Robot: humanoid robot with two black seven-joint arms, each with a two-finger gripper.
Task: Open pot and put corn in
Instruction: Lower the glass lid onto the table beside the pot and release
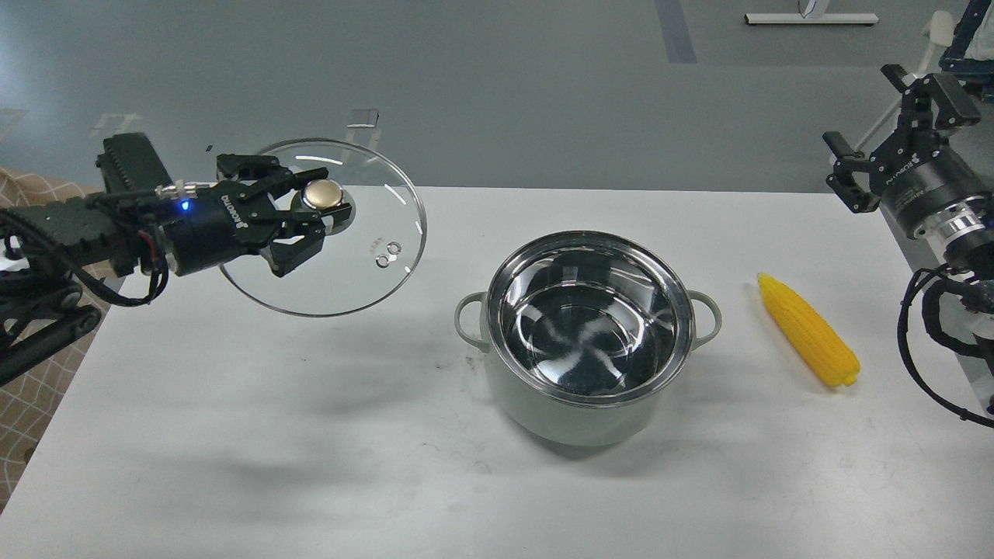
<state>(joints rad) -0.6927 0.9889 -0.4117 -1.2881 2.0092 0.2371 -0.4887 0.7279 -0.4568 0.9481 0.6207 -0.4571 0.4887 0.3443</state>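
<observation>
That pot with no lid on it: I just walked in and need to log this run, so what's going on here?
The left gripper is shut on the knob of the glass lid, holding it in the air to the left of the pot. The pot stands open and empty on the white table. The corn lies on the table to the right of the pot, untouched. The right gripper is open, up off the table.

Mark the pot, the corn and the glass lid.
pot [571, 411]: head view, grey-green outer wall.
corn [808, 330]: head view, mid-cob.
glass lid [373, 225]: head view, clear glass right of knob.
</observation>
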